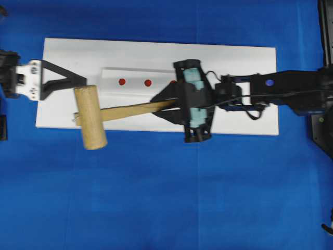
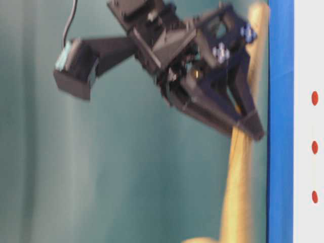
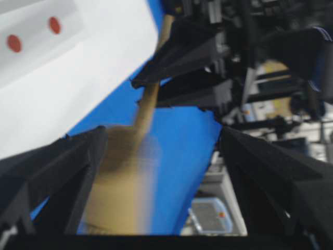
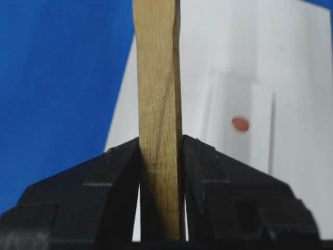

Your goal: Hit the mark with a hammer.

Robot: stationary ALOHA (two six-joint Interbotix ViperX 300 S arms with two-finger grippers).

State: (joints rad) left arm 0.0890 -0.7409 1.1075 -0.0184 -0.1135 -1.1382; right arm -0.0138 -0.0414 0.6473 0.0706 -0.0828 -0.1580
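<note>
Gripping the hammer [image 1: 104, 114] by its stiff flat handle, right gripper [image 1: 165, 104] clamped | head-heavy (likely to pivot) | left gripper [image 1: 78, 87] wide, empty | mark [image 1: 148, 82] unhit

Place: we see a robotics lab.
Evidence: blue-covered worktop [image 1: 156, 198], white board [image 1: 250, 67], equipment racks [image 3: 270, 104] behind.

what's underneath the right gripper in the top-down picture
Under the right gripper lies the hammer handle, clamped in its jaws, over the white board. It covers the row's third red dot, so only the edge shows.
</note>
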